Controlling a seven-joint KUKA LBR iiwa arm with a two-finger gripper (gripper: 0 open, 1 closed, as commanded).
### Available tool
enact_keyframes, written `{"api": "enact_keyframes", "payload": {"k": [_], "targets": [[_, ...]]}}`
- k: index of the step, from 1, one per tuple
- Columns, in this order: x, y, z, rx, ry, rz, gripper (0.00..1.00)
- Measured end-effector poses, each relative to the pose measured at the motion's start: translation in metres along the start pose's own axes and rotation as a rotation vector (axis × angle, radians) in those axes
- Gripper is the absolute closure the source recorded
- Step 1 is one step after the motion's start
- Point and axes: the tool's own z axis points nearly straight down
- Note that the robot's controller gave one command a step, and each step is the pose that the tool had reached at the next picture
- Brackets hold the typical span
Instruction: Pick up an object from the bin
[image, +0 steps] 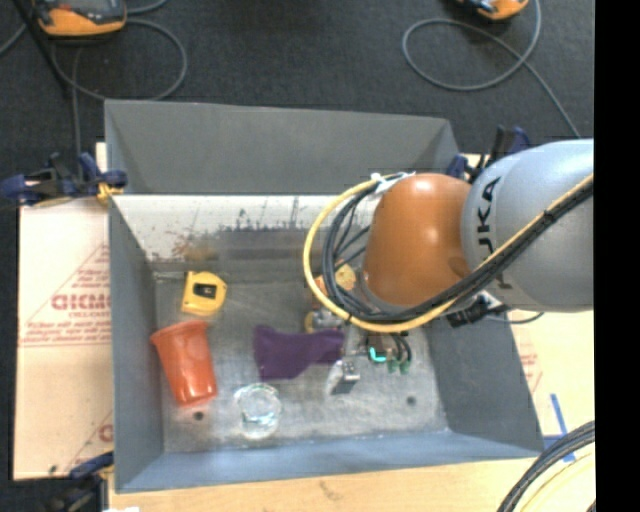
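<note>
My gripper (332, 350) is low in the bin, right of the middle, under the arm's orange cover. It is open: one fingertip (343, 378) stands in front of the right end of a purple soft thing (285, 352), and the other (319, 321) stands behind it. The purple thing lies flat on the bin floor, its right end between the fingers. A clear round glass (259, 408) lies in front of it, to the left.
An orange cup (186, 361) lies on its side at the left of the bin. A yellow tape measure (203, 292) sits behind the cup. The arm and its cables cover part of the bin's right half.
</note>
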Motion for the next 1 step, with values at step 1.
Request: {"api": "enact_keyframes", "payload": {"k": [1], "targets": [[-0.0018, -0.0001, -0.0041, -0.001, -0.008, 0.001, 0.00]]}}
